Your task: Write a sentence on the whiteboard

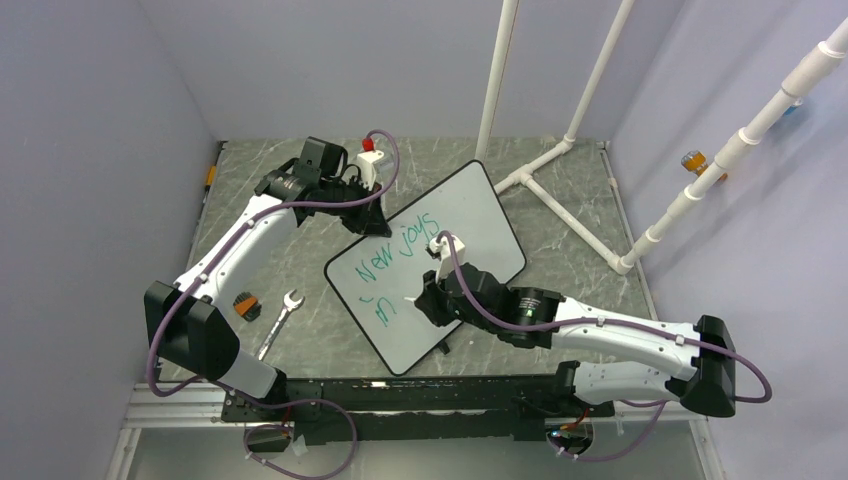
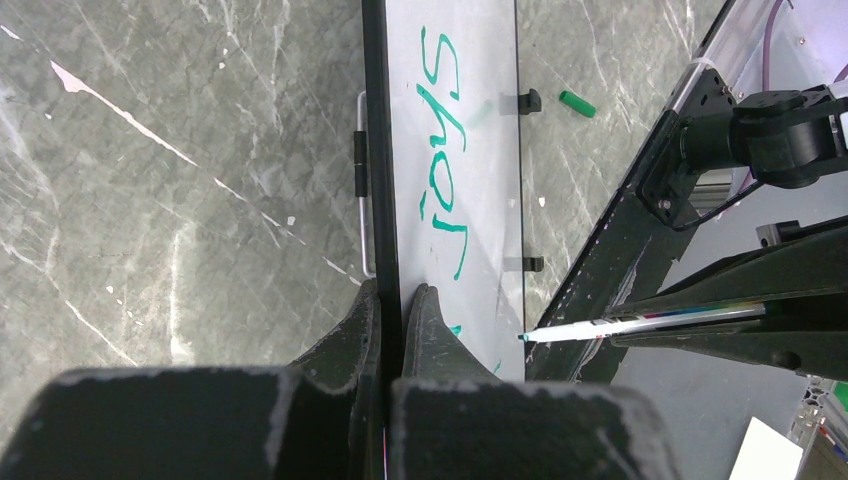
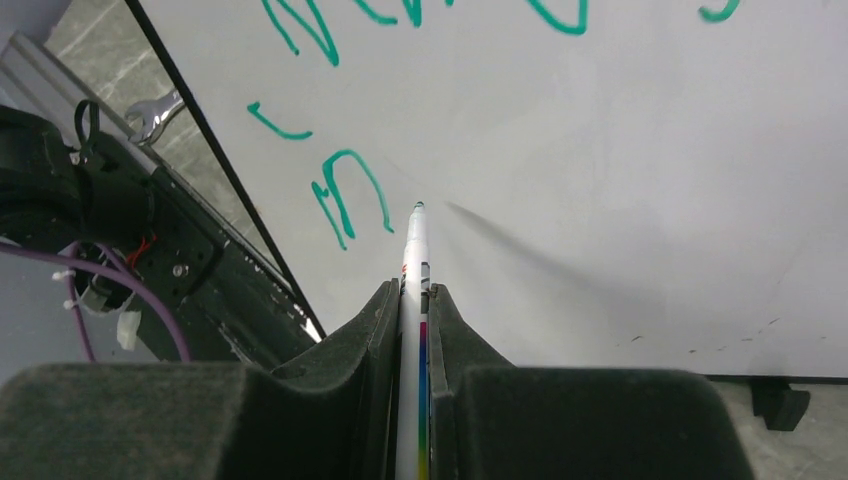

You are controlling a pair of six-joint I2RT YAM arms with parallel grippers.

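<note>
The whiteboard [image 1: 470, 215] lies slantwise on the marble table. My left gripper [image 1: 372, 215] is shut on its black rim at the far-left edge, one finger on each face [image 2: 393, 292]. Green lettering of the sentence [image 1: 385, 258] reads "New joys", with "in" [image 3: 345, 190] started on a second line below. My right gripper [image 3: 413, 288] is shut on a white marker [image 3: 414, 250] with a rainbow stripe. The marker's green tip sits just right of the "in", close to the board [image 3: 600, 180]. The marker [image 2: 620, 323] also shows in the left wrist view.
A wrench [image 1: 280, 320] and a small orange-black object [image 1: 245, 305] lie left of the board. A green cap [image 2: 577, 103] rests near the board's black clips [image 2: 530, 100]. White pipe framing [image 1: 560, 170] stands at the back right.
</note>
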